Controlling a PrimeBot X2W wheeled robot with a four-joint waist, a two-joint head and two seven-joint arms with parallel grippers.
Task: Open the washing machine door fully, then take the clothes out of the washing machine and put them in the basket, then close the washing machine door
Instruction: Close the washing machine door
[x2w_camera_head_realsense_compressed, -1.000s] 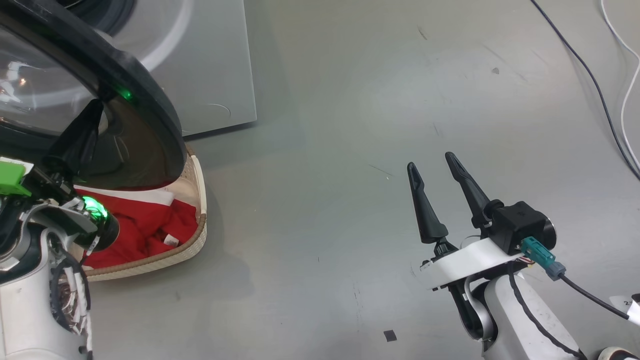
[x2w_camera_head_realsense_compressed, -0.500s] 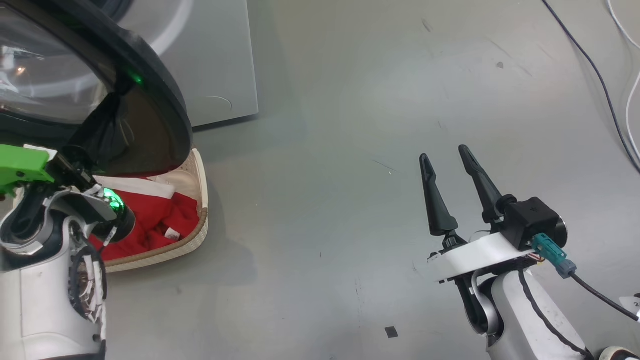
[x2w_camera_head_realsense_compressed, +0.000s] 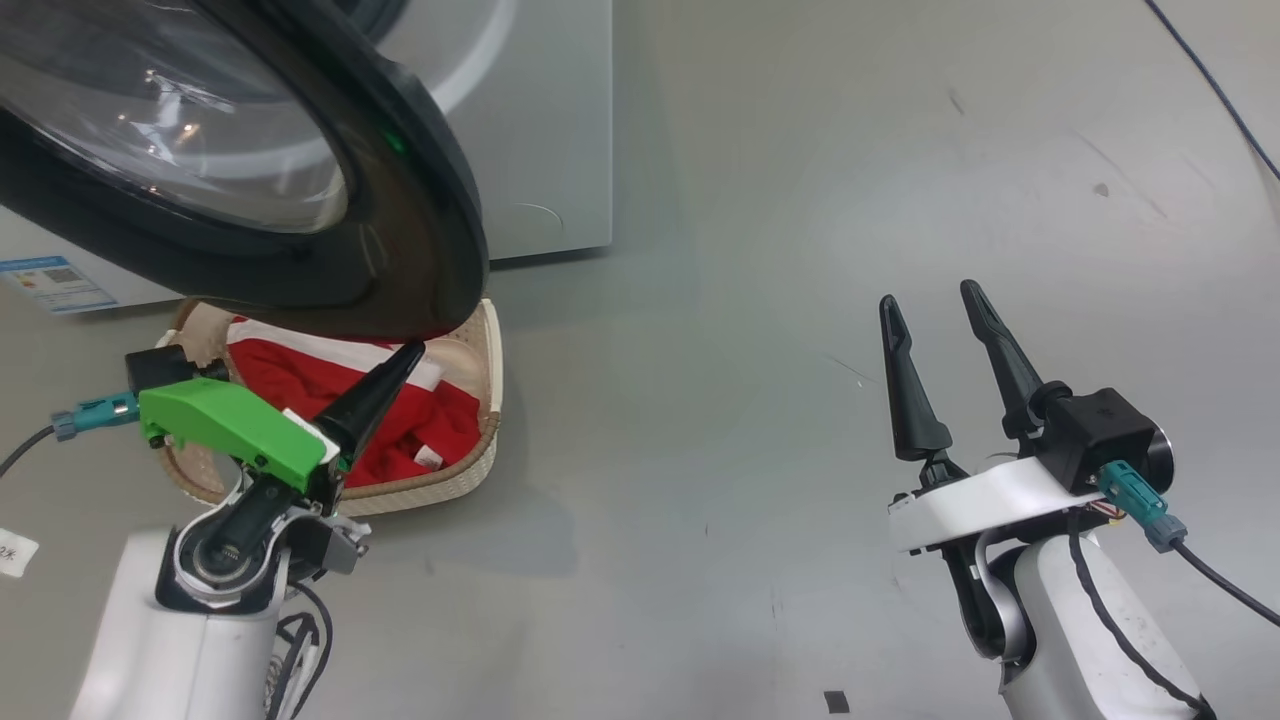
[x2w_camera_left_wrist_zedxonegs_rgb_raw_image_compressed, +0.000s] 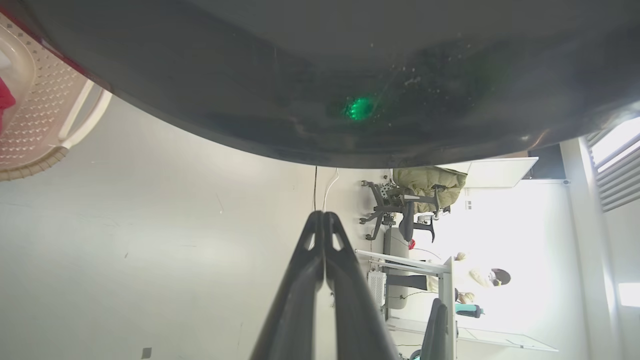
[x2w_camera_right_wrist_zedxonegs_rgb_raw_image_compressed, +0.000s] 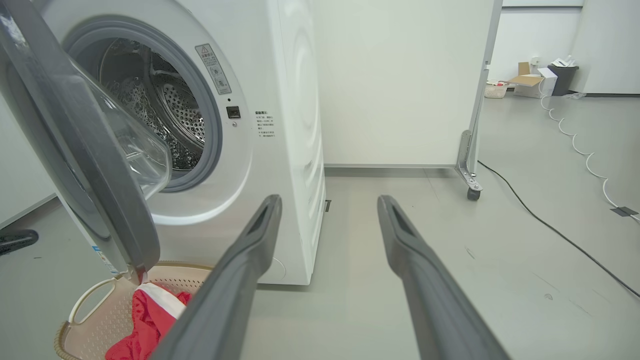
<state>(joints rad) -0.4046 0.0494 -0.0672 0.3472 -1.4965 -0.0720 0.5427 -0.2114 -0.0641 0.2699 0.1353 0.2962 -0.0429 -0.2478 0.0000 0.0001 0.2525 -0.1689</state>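
Grey, scuffed floor runs in front of the white washing machine, whose steel perforated drum shows through the grey-rimmed opening. The left gripper has its 2 dark fingers pressed together along their length with nothing between them. They point up and to the right in the head view, and the tip is just under the lower edge of the washing machine door; the left wrist view shows a small gap between the tip and the glossy black rim. The right gripper hangs over bare floor well to the right, its 2 fingers spread wide apart and holding nothing, pointing toward the machine's corner. The door stands partly open, hinged on the left, its clear glass bowl bulging toward the drum and its free edge reaching out over the basket. The cream basket sits on the floor just in front of the machine, below the door. The red clothes lie crumpled inside it, with the white band running across the side nearest the machine and a small white label near the front rim.
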